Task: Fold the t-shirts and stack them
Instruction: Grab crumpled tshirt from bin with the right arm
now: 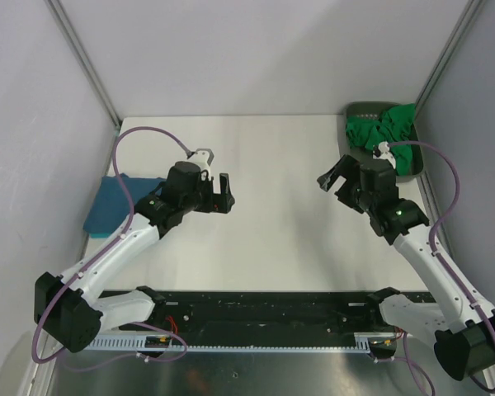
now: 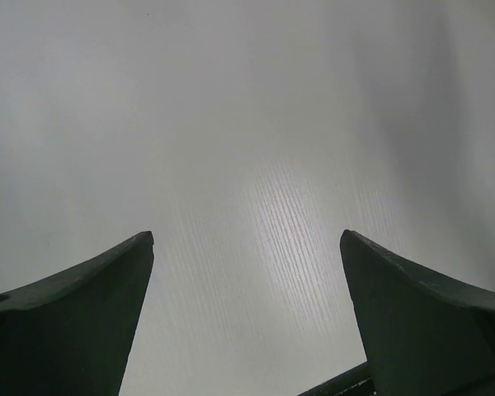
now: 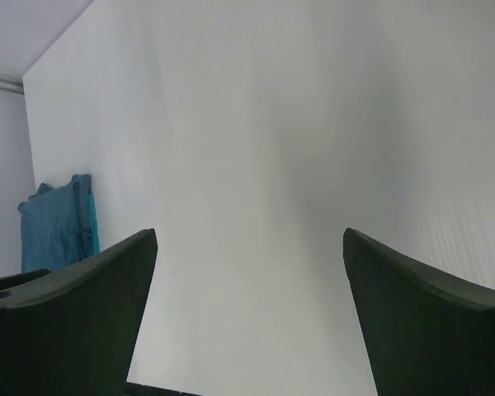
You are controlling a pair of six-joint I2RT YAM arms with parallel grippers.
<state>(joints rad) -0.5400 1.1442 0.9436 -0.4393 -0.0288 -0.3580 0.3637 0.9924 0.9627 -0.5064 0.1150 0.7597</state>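
Teal shirt (image 1: 107,210) is lying folded at the table's (image 1: 272,157) left edge, its long axis unclear. Green shirt (image 1: 388,130) is sitting crumpled in the far-right tray (image 1: 356,110). Left gripper (image 1: 225,194) and right gripper (image 1: 334,173) are hovering wide open.

A white counter (image 1: 280,247) fills the middle of the overhead view, matte with a fine lined grain and a soft patch of glare in the wrist views. At its far right corner sits a dark grey-green rectangular tray (image 1: 356,108), close to the right wall (image 1: 478,107). Pale grey panels close in the back (image 1: 264,49) and left (image 1: 33,124), joined by slanting metal posts (image 1: 82,58). A black rail (image 1: 264,307) runs along the near edge. Just below it lies a pale toothed strip (image 1: 231,340), possibly a cable track.
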